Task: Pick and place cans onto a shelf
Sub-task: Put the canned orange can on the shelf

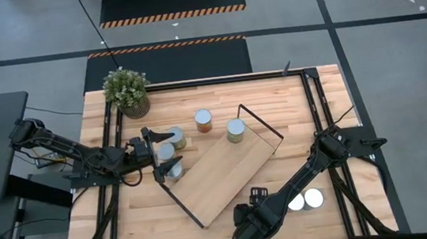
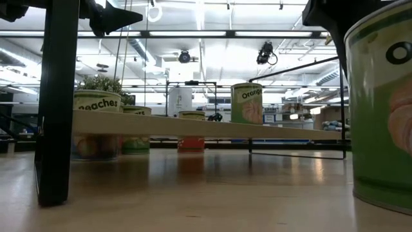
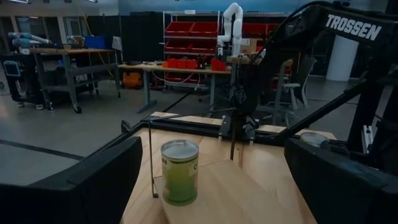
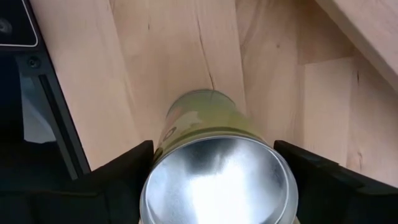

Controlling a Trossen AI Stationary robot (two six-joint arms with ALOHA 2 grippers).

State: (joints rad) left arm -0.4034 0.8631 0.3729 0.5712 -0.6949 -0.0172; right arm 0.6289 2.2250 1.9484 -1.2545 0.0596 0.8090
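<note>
Can (image 4: 217, 168) between right hand (image 4: 217, 177) fingers.

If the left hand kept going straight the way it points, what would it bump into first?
Probably the green-labelled can, which stands right between the left hand's open fingers and a little ahead. Past it is the shelf's black wire frame, though depth is hard to judge.

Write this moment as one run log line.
right gripper: shut on can, beside shelf | left gripper: open, near cans | shelf: one can

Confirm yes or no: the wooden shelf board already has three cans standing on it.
No. In the high view the shelf carries only one can, near its far end.
</note>
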